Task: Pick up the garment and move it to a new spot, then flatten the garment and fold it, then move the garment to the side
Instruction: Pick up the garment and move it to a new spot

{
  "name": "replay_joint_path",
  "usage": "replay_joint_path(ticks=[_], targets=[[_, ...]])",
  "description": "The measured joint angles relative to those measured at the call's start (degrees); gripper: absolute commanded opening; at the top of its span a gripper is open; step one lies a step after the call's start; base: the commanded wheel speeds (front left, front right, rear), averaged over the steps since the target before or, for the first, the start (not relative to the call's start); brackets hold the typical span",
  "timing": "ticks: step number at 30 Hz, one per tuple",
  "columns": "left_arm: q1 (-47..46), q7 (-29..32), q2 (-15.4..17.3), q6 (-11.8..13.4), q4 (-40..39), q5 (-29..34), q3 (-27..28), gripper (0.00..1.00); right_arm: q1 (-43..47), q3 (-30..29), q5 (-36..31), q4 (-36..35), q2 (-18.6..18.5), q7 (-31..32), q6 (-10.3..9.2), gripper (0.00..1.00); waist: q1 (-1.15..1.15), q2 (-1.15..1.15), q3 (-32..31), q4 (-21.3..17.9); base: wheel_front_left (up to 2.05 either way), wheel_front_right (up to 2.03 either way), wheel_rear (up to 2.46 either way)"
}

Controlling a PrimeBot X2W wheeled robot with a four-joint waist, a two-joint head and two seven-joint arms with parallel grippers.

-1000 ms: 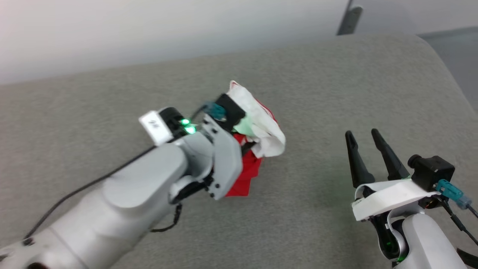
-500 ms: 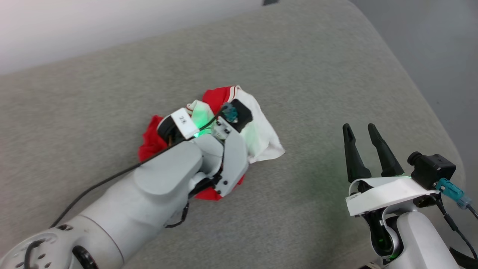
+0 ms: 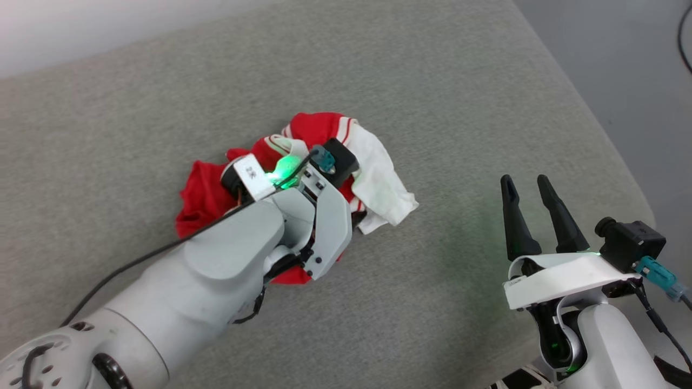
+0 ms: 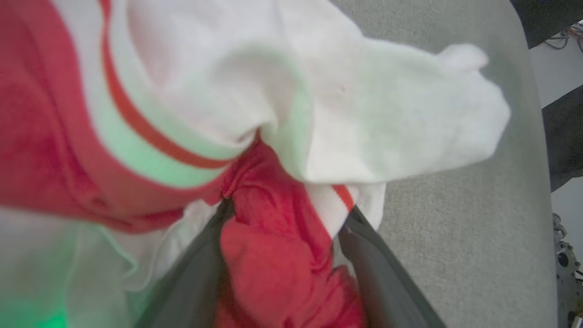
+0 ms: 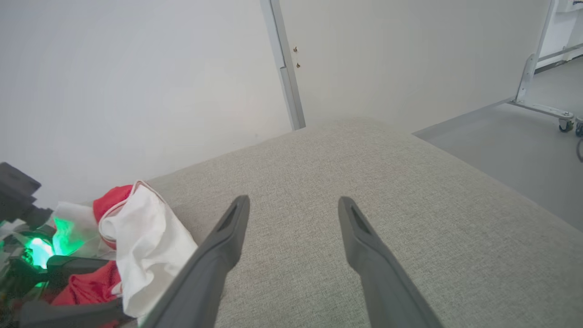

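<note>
Grey woven upholstery (image 3: 486, 81) forms the work surface: a padded cushion with a rounded far corner. A white wall (image 5: 136, 91) stands behind it, and grey floor (image 3: 621, 65) lies past its right edge.

**Garment.** The garment (image 3: 319, 127) lies crumpled in 1 heap near the middle of the cushion.
- In the head view, the left arm's wrist covers the centre of the heap.
- Red fabric shows to the left of the wrist and below it.
- A white sleeve (image 3: 384, 183) spills out to the right.
- Red-and-white striped trim (image 4: 150, 136) crosses the folds.
- No letter patch can be made out.
- In the right wrist view, the frame's left edge cuts the heap off.

**Left gripper.** The left gripper (image 4: 289, 207) points down into the heap.
- In the left wrist view, its 2 dark fingers stand spread, with a bunch of red fabric and a striped cuff lying between them.
- Both fingertips are buried under a fold of the white sleeve, so contact at the tips cannot be verified.
- This view is blurred at close range and tinted by a green status light (image 3: 286, 165).

**Right gripper.** The right gripper (image 3: 524, 181) sits well apart from the garment, to its right, over bare upholstery. Its 2 fingers are spread wide, with nothing between them.

**Cable.** A black cable (image 3: 135, 265) runs along the left forearm and leaves the picture at the lower left.
</note>
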Motion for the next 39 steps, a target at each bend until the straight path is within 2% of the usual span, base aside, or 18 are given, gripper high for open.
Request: replay_joint_path(ticks=[6, 13, 16, 21, 25, 29, 31, 33, 39], targets=[[0.2, -6.6, 0.8, 0.0, -2.5, -2.0, -0.3, 1.00, 0.3, -0.4, -2.7, 1.1, -0.4, 0.0, 0.00, 1.00, 0.00, 0.00, -1.5, 3.1, 0.00, 0.00, 0.00], [2.8, -12.2, 1.4, 0.0, -7.5, -8.0, -0.3, 1.00, 2.8, -0.2, -3.9, 2.6, -2.9, 0.0, 0.00, 1.00, 0.00, 0.00, -6.1, 8.4, 0.00, 0.00, 0.00], [5.4, -14.1, 3.1, 0.0, -8.8, -9.3, -0.3, 1.00, 4.2, 0.1, -4.2, 3.4, -4.2, 0.0, 0.00, 1.00, 0.00, 0.00, -8.7, 11.1, 0.00, 0.00, 0.00], [12.0, -20.5, 5.0, 0.0, -6.6, -12.5, 0.5, 1.00, 6.7, -0.2, -4.9, 4.4, -6.6, 0.0, 0.00, 1.00, 0.00, 0.00, -12.5, 15.9, 0.00, 0.00, 0.00], [17.4, -26.5, 4.9, 0.5, -3.0, -12.9, 1.4, 1.00, 8.9, -1.3, -5.4, 4.8, -8.5, 0.0, 0.00, 1.00, 0.00, 0.00, -14.9, 19.8, 0.00, 0.00, 0.00], [22.8, -29.0, 4.5, 1.0, -0.5, -12.6, 2.7, 1.00, 12.3, -3.7, -5.3, 4.8, -9.9, 0.0, 0.00, 1.00, 0.00, 0.00, -16.9, 23.9, 0.00, 0.00, 0.00], [25.1, -29.4, 4.7, 1.5, 0.0, -12.2, 4.6, 1.00, 14.2, -4.6, -5.2, 4.8, -10.5, 0.0, 0.00, 1.00, 0.00, 0.00, -17.8, 25.9, 0.00, 0.00, 0.00], [27.4, -29.4, 5.5, 2.5, -1.2, -10.8, 9.5, 1.00, 15.8, -5.7, -5.1, 4.5, -10.8, 0.0, 0.00, 1.00, 0.00, 0.00, -18.6, 27.9, 0.00, 0.00, 0.00], [38.2, -29.6, 8.3, 7.1, -10.0, 0.3, 25.8, 1.00, 20.5, -9.4, -3.6, 2.6, -11.5, 0.2, 0.00, 1.00, 0.00, 0.00, -21.2, 32.8, 0.00, 0.00, 0.00]])
